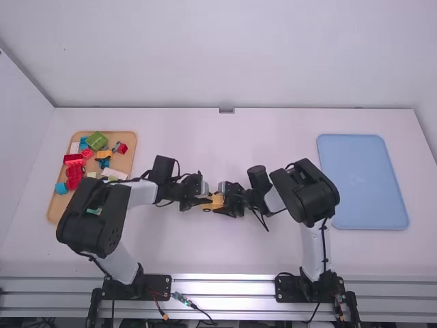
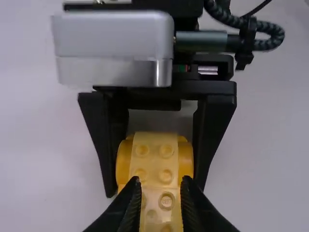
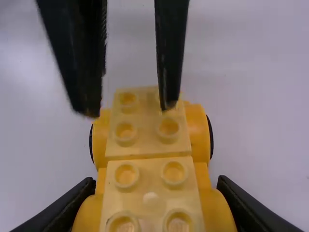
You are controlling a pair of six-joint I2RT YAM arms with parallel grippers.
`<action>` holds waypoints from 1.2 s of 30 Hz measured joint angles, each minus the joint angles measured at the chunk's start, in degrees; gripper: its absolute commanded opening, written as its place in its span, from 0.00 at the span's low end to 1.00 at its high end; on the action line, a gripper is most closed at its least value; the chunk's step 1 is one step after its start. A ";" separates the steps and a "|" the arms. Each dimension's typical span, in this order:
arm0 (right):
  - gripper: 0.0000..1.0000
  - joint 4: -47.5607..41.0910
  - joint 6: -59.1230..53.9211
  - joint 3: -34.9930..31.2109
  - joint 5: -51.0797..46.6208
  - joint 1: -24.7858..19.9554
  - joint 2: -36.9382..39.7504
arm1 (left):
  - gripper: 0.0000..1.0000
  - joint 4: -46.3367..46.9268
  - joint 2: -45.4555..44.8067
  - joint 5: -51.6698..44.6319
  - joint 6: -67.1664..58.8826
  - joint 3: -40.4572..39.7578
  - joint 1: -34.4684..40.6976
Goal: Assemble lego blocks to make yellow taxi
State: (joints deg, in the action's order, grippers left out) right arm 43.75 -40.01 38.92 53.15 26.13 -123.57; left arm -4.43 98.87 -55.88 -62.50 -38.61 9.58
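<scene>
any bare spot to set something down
Beyond the grippers, the table is bare between the wooden tray and the blue tray. The blue tray is bare too, as is the table between the arm bases. Crowded: the block-filled wooden tray, and mid-table, where left gripper and right gripper meet at the yellow blocks.

The yellow blocks (image 3: pixel 150 179) look smooth, glossy plastic, the white table (image 1: pixel 225 253) matt.

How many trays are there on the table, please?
2: one tan tray on the left, with lego blocks in it, and one blue tray on the right.
</scene>
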 measured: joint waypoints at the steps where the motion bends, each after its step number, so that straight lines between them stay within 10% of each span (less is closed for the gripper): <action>1: 0.25 -0.09 -0.04 0.02 0.02 0.00 0.00 | 0.07 0.04 -0.15 0.00 0.02 0.00 0.00; 36: 0.23 2.40 1.31 -0.79 -0.50 0.00 0.00 | 0.02 0.87 4.02 1.81 1.88 -1.22 0.24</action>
State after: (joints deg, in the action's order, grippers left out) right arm 46.15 -38.70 38.13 52.64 26.13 -123.57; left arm -3.55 102.89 -54.06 -60.62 -39.83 9.82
